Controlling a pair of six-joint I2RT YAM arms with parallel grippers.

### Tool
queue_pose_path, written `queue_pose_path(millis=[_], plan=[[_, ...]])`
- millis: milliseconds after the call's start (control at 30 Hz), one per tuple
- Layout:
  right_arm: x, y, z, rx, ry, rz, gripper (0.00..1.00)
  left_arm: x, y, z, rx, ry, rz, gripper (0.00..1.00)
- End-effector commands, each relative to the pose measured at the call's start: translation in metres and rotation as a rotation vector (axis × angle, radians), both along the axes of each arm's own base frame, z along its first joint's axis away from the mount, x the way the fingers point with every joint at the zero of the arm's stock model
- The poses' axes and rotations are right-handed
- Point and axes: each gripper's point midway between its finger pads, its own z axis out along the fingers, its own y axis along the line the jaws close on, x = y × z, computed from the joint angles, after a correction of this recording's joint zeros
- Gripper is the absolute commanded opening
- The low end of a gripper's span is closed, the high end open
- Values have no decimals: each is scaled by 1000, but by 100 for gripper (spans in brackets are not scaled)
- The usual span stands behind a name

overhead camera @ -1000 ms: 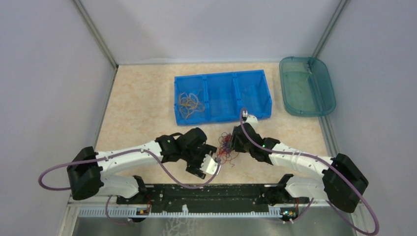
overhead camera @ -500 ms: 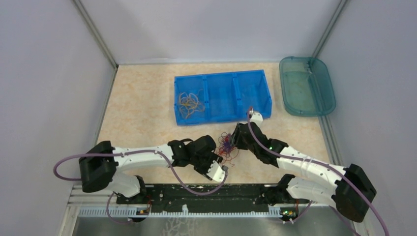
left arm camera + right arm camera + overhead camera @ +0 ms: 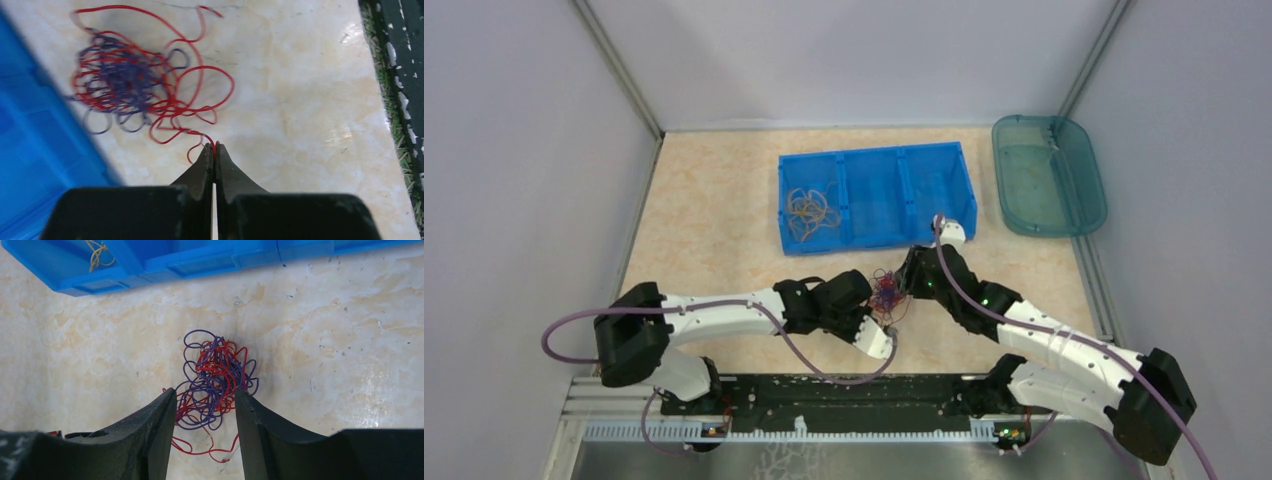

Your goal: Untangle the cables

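Note:
The cables are a small tangle (image 3: pixel 886 293) of red and purple loops lying on the table just in front of the blue bin. My left gripper (image 3: pixel 215 146) is shut on a red cable (image 3: pixel 197 134) that trails from the tangle (image 3: pixel 130 85); it sits at the tangle's near-left side (image 3: pixel 879 308). My right gripper (image 3: pixel 206 392) is open, its fingertips well above the tangle (image 3: pixel 215 370), coming in from the right (image 3: pixel 904 285). Orange-yellow cables (image 3: pixel 809 208) lie in the bin's left compartment.
The blue three-compartment bin (image 3: pixel 869 152) stands behind the tangle, and its front wall (image 3: pixel 200 262) is close to it. A teal tray (image 3: pixel 1046 175) lies at the back right. A black rail (image 3: pixel 844 395) runs along the near table edge.
My left gripper moved right to the tangle and shut on a red strand. My right gripper shifted slightly right and opened a little wider over the tangle.

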Motion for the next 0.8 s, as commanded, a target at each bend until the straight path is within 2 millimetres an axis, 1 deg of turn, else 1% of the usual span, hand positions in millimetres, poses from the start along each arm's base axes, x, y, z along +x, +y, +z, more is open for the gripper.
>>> queue_pose_path(millis=[0,67,167,233,333,433,533,633,700,767], plan=[[14,7,45,88,-110,48,49,2,-5,65,-77,-3,57,0],[14,9,54,91,-144,86,51,-6,-2,93,-120,14,45,0],[12,17,71,93,-222,178,59,-11,2,133,-197,2,36,0],[9,22,82,104,-284,237,65,-14,6,153,-231,-13,20,0],[-1,27,105,133,-414,333,70,-12,13,178,-282,-41,40,0],[-15,31,126,200,-552,418,75,-9,18,193,-318,-42,99,0],[-26,31,139,229,-654,470,78,-10,22,204,-341,-5,144,0],[-35,39,143,215,-698,552,78,-9,23,212,-354,26,174,0],[-41,46,142,193,-718,607,78,-6,23,218,-361,34,185,0],[-48,53,142,172,-745,652,78,-6,26,220,-344,41,190,0]])
